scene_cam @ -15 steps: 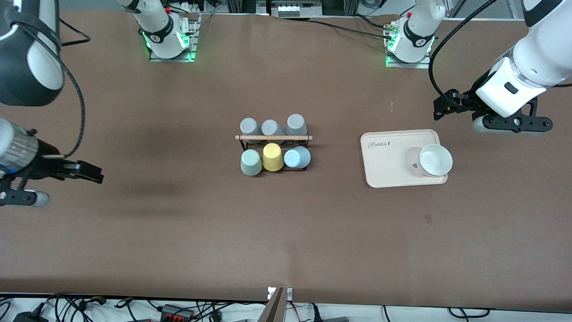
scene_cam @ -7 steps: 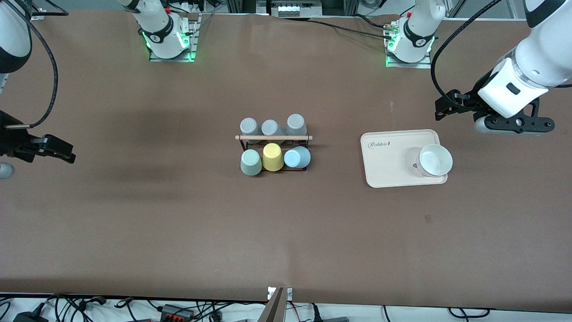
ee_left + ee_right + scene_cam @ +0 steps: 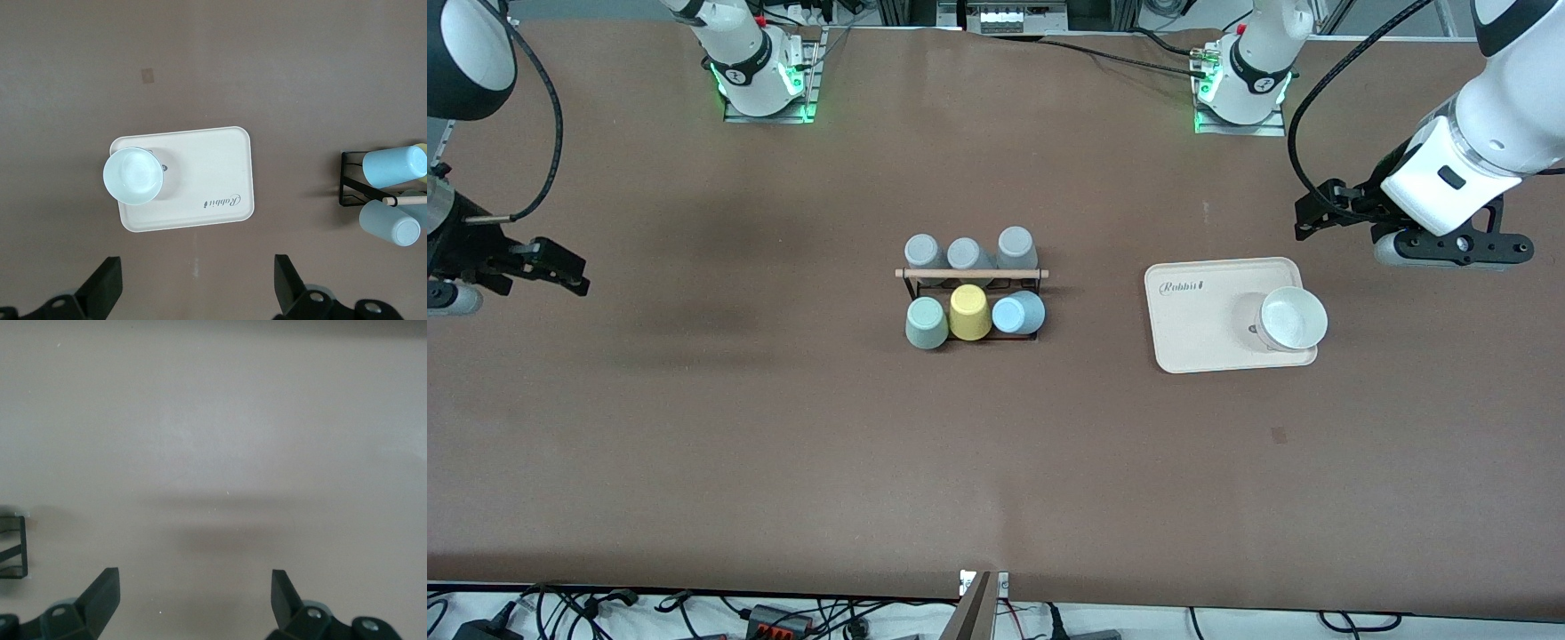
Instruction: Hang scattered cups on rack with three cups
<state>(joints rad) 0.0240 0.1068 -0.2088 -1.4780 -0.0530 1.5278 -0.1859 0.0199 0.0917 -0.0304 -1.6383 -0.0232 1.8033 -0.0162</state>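
Observation:
The rack [image 3: 971,274] stands mid-table with a wooden dowel along its top. The mint-green cup [image 3: 926,323] and the light blue cup [image 3: 1019,313] sit on it in the row nearer the front camera, either side of a yellow cup [image 3: 968,312]. Three grey cups [image 3: 965,254] fill the farther row. My left gripper [image 3: 1312,213] is open and empty, above the table beside the cream tray. Its wrist view shows the light blue cup [image 3: 393,167] and the rack's end [image 3: 353,190]. My right gripper [image 3: 569,268] is open and empty, over bare table at the right arm's end.
A cream tray [image 3: 1192,338] lies toward the left arm's end of the table, with a white bowl [image 3: 1291,318] on it. Both show in the left wrist view, tray [image 3: 207,160] and bowl [image 3: 133,175]. The right wrist view shows the rack's corner [image 3: 17,547].
My right gripper has drawn back from the rack toward the right arm's end of the table and its base side. My left gripper has barely shifted. The cups have not moved.

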